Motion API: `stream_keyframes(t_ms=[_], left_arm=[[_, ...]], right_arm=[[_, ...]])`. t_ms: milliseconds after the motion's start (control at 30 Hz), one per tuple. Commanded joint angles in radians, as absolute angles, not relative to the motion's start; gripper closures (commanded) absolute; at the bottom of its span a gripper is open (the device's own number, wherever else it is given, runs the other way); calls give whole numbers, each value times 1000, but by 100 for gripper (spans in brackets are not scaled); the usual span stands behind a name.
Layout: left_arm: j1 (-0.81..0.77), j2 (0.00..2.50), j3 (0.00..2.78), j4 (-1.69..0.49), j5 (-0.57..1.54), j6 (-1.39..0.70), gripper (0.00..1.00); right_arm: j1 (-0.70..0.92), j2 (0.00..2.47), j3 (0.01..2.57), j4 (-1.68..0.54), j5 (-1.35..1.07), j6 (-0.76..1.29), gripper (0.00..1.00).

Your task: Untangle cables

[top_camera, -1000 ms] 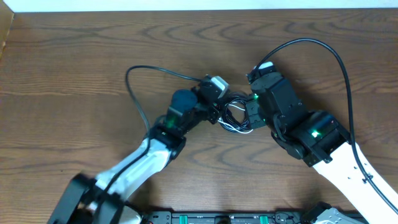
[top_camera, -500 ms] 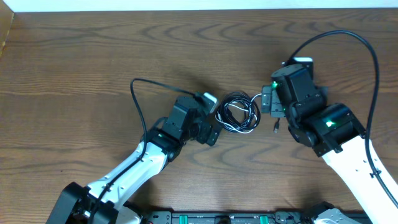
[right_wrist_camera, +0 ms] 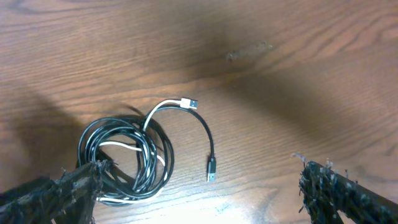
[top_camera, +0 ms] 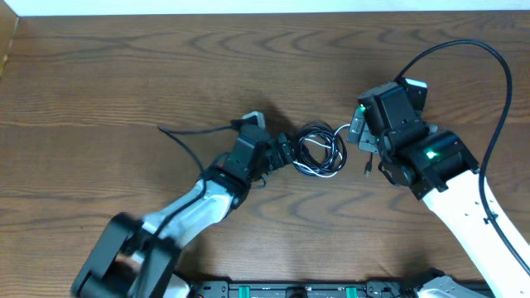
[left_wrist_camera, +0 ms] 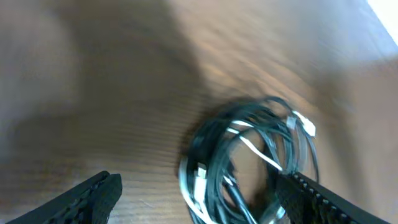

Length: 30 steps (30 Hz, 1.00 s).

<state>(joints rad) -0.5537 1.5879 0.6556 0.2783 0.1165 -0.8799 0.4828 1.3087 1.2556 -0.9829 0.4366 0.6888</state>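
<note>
The cables [top_camera: 338, 153] lie as one coil mid-table, a long black cord looped round with a white one [right_wrist_camera: 118, 145] threaded through it. A white lead ends in a plug [right_wrist_camera: 189, 103], and a black tail ends in a small plug [right_wrist_camera: 211, 169] to the coil's right. My left gripper [top_camera: 280, 151] is open at the coil's left edge; in the blurred left wrist view the coil [left_wrist_camera: 214, 155] sits between its spread fingers [left_wrist_camera: 99, 190]. On the coil's right, my right gripper [top_camera: 362, 136] is open and holds nothing. Its left finger [right_wrist_camera: 68, 186] overlaps the coil [right_wrist_camera: 155, 162].
The wooden table [top_camera: 124, 74] ends at a pale strip on the far side. Thick black arm cables arc over it, one at the left [top_camera: 178, 132] and one at the right [top_camera: 497, 83]. A dark rail [top_camera: 298, 290] lines the near edge.
Both grippers were closed in on the bundle a second ago, then opened and drew apart, leaving the coil on the table. The left gripper has since come back to the coil's left edge.
</note>
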Motion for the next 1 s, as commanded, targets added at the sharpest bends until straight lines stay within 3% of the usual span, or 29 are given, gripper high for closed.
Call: stream_keyframes(t_ms=[0, 267, 567, 700, 833, 900, 967], left_arm=[[-567, 1684, 659, 338, 59, -1127, 15], [-663, 1823, 729, 403, 62, -1047, 20], [-709, 1826, 794, 270, 32, -960, 21], [-708, 1853, 794, 232, -9, -885, 46], [-708, 1917, 794, 236, -112, -842, 44], [-708, 1952, 794, 254, -142, -842, 30], [-708, 1991, 794, 294, -143, -841, 25]], right_arm=[[477, 1309, 1259, -988, 526, 791, 1], [450, 1309, 1258, -988, 607, 815, 1], [358, 1309, 1242, -1003, 592, 821, 1], [347, 1309, 1242, -1024, 593, 859, 1], [347, 1309, 1242, -1026, 592, 860, 1], [347, 1309, 1242, -1027, 592, 860, 1], [347, 1309, 1242, -1029, 593, 860, 1]])
